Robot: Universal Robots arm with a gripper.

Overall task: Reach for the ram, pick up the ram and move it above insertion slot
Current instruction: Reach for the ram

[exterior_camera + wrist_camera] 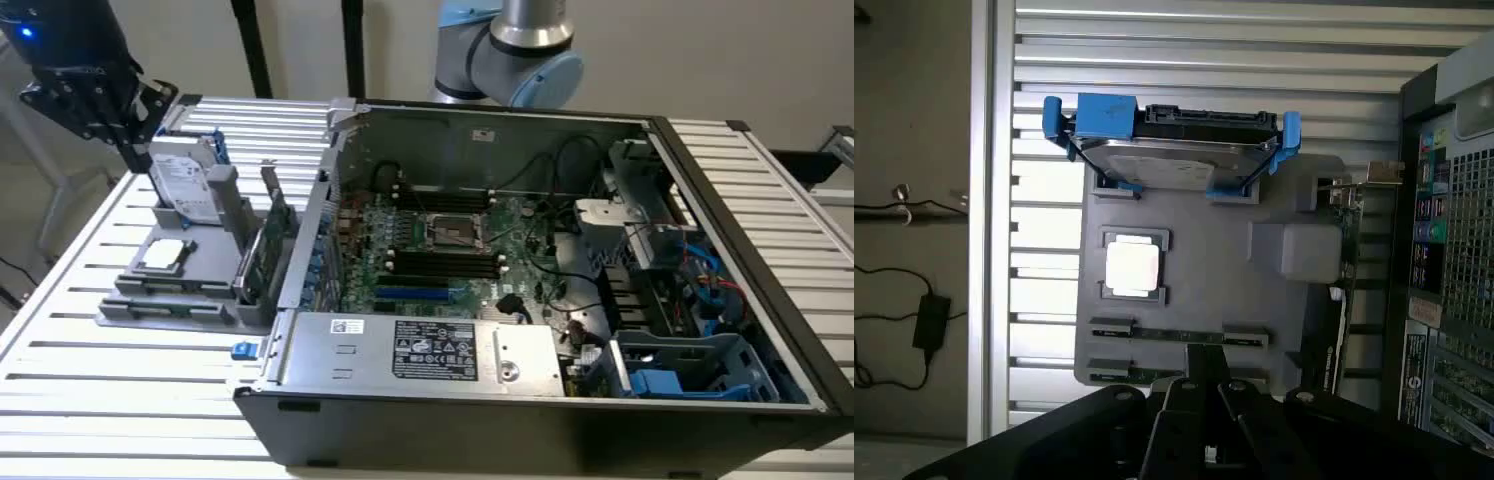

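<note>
Jaws pressed together, hold nothing, hang above gray tray (1184,215). Ram (1164,335) sits in tray, beside open computer case (467,432).

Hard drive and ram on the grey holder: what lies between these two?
In the wrist view, the square processor chip lies between the hard drive and the ram.
</note>
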